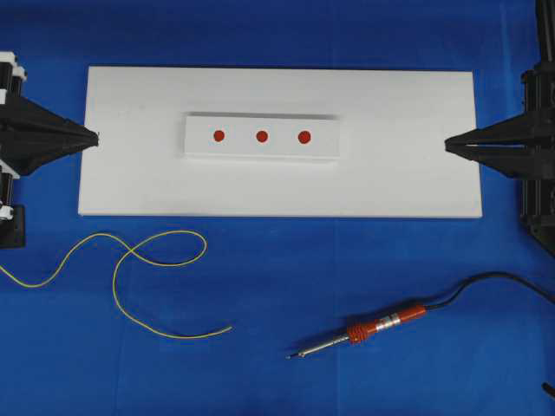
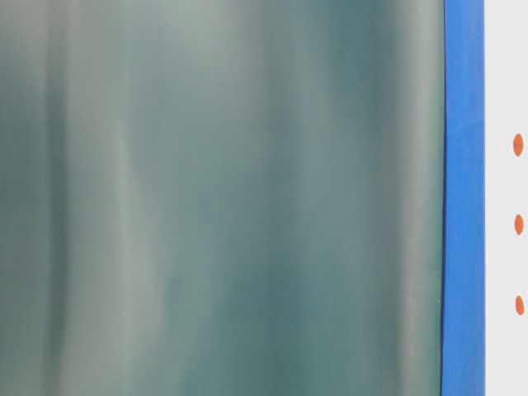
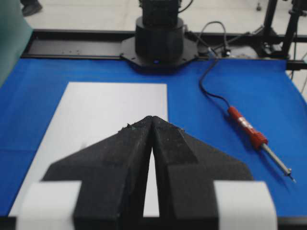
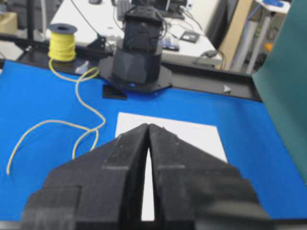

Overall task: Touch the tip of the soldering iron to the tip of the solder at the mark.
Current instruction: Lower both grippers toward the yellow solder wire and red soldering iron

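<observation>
Red-orange plastic is forming the handle of the soldering iron (image 1: 373, 330), which is lying on the blue bench (image 1: 277, 286) near its front edge, right of centre in the overhead view. Its long axis is running diagonally: the fine tip is pointing toward the front-left, and the black cord (image 1: 486, 282) is trailing off toward the right edge. The solder (image 1: 136, 253), a thin yellow wire, is lying in loose curves near the front-left part of the bench, with its free end pointing toward the iron but well apart from it.

The right hand (image 1: 447, 145) is resting shut, jaws pressed together and holding nothing, at the right edge of the white board (image 1: 277, 186); the iron is lying toward the front of the bench from it, and this arm is the nearer one. The left hand (image 1: 95, 136) is likewise shut and empty at the board's left edge, with the solder lying toward the front from it.

A raised white block (image 1: 260, 152) on the board is carrying three red marks (image 1: 262, 136); the task is not indicating which mark applies. Neither item is grasped yet.

The table-level view is almost wholly blocked by a blurred green sheet (image 2: 223, 198). The solder's far end is running off the left edge in the overhead view; the right wrist view is showing a yellow spool (image 4: 63, 42).
</observation>
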Robot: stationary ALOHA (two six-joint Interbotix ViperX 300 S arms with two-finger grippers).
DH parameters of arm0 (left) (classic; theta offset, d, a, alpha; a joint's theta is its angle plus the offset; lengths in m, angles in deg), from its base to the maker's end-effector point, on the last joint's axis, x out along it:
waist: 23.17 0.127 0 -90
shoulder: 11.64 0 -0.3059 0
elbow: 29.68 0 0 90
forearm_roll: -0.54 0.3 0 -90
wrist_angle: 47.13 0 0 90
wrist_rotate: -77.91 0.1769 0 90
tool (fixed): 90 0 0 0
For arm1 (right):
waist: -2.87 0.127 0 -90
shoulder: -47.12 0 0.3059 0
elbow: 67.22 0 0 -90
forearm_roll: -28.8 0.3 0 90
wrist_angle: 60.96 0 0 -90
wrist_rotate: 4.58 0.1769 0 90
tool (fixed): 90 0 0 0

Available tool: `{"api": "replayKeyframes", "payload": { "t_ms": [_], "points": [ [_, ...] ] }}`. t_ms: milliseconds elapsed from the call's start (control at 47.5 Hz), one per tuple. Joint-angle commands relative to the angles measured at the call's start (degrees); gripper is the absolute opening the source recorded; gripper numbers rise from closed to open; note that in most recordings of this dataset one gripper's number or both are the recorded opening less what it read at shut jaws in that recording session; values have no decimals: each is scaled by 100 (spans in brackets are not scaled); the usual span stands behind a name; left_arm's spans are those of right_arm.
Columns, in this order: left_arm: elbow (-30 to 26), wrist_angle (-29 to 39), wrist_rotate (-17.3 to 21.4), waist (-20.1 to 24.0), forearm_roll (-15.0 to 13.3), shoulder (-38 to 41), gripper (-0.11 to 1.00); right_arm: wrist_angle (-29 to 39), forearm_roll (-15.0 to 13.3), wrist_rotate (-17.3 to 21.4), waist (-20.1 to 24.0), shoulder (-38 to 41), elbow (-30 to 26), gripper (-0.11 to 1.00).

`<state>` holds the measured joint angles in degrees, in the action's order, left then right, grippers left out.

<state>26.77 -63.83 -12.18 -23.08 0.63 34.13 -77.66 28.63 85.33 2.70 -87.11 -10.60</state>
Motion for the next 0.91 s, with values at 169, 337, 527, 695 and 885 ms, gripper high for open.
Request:
{"api": "replayKeyframes", "payload": {
  "t_ms": [169,337,527,695,885],
  "points": [
    [-79,-97,-141,-1011,-18,237,0,193,26,299,791,255,-220,-6],
    [-53,-272,-141,-1538,-18,633,0,193,26,606,1389,536,-185,-6],
    [-105,-536,-149,-2057,-18,1441,1,-149,35,967,1951,1178,-141,2],
    [-220,-782,-167,-2479,-18,2241,25,-475,88,1274,2276,1995,-176,37],
    [-396,-1081,-396,-2821,-26,3287,81,-791,457,1380,2549,3006,-229,90]
  ]
}}
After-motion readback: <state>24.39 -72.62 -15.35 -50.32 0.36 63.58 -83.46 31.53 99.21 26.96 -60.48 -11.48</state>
